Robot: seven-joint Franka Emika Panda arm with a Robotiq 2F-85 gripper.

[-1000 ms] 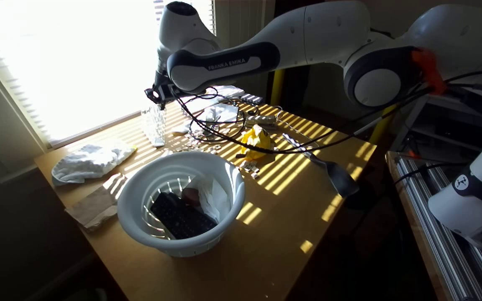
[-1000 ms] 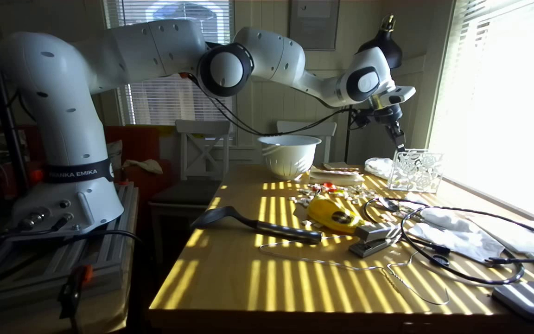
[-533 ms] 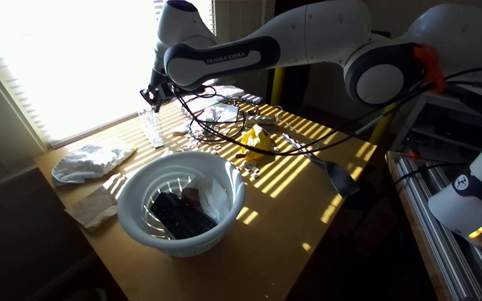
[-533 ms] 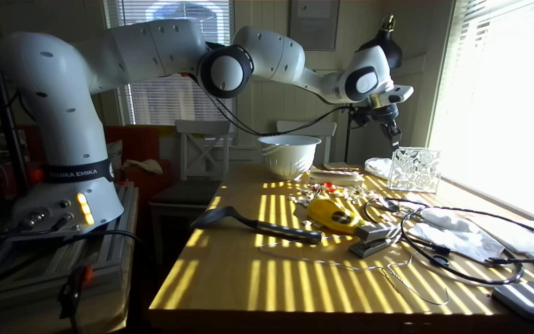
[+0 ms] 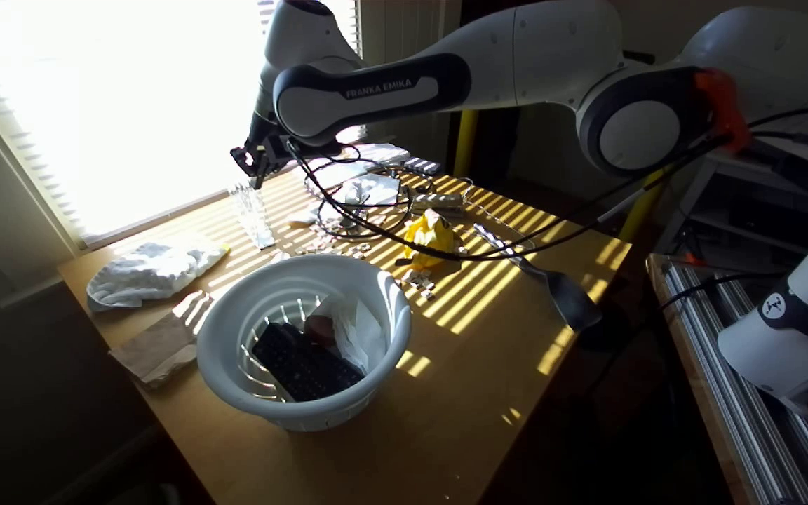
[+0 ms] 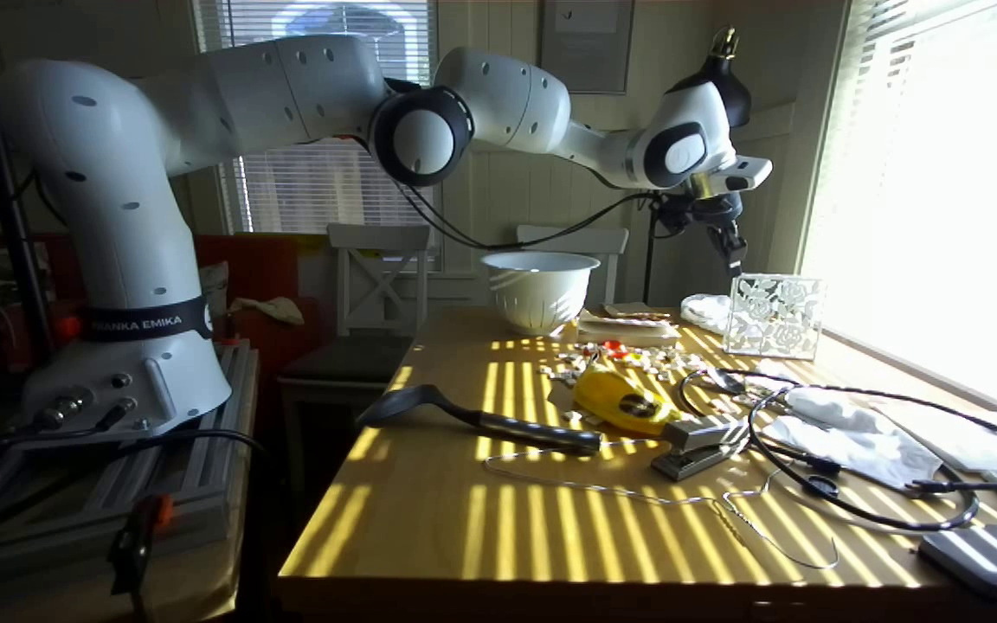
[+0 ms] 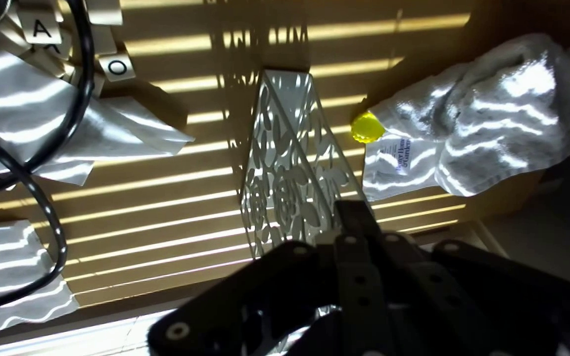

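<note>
A white openwork holder with a flower pattern (image 6: 774,316) stands on the table by the window. It has two thin panels joined by a base, seen from above in the wrist view (image 7: 296,174). In an exterior view (image 5: 253,223) it leans a little at the top. My gripper (image 6: 734,270) is at the holder's upper corner. In the wrist view my gripper (image 7: 361,217) has its fingers close together on the top edge of one panel. The panel's edge between the fingers is mostly hidden. I cannot tell if the base is fully on the table.
A white bowl (image 5: 218,344) holds a black keyboard (image 5: 306,365) and paper. A white cloth (image 7: 502,118) and a yellow cap (image 7: 367,127) lie beside the holder. Letter tiles (image 7: 117,66), a yellow bag (image 6: 624,402), a black spatula (image 6: 533,433), a stapler (image 6: 697,446) and a looped cable are nearby.
My gripper has shifted slightly left in both exterior views. The holder's upper part has moved with it and leans more. Other things have not moved.
</note>
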